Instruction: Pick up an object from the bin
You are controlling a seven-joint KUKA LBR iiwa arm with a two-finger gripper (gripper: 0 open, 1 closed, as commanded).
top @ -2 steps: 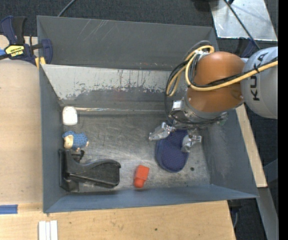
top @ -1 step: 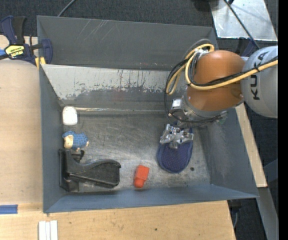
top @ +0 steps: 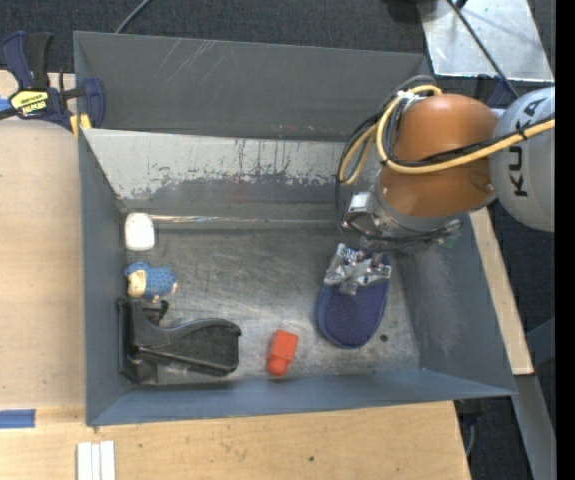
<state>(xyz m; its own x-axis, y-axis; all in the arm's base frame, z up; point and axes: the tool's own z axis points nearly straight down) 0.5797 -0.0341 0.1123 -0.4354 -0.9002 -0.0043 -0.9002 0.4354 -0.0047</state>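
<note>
My gripper (top: pixel 359 268) hangs at the right side of the bin, under the arm's orange cover. Its tip is at the upper end of a dark blue oval pad (top: pixel 350 318) that lies flat on the bin floor; I cannot tell whether it touches the pad. A small red cylinder-like piece (top: pixel 282 353) lies to the lower left of the pad, near the front wall.
At the front left corner lies a black tool (top: pixel 179 347) with a long handle. Above it sits a small blue and yellow figure (top: pixel 150 282), and a white block (top: pixel 139 233) rests by the left wall. The arm enters from the right.
</note>
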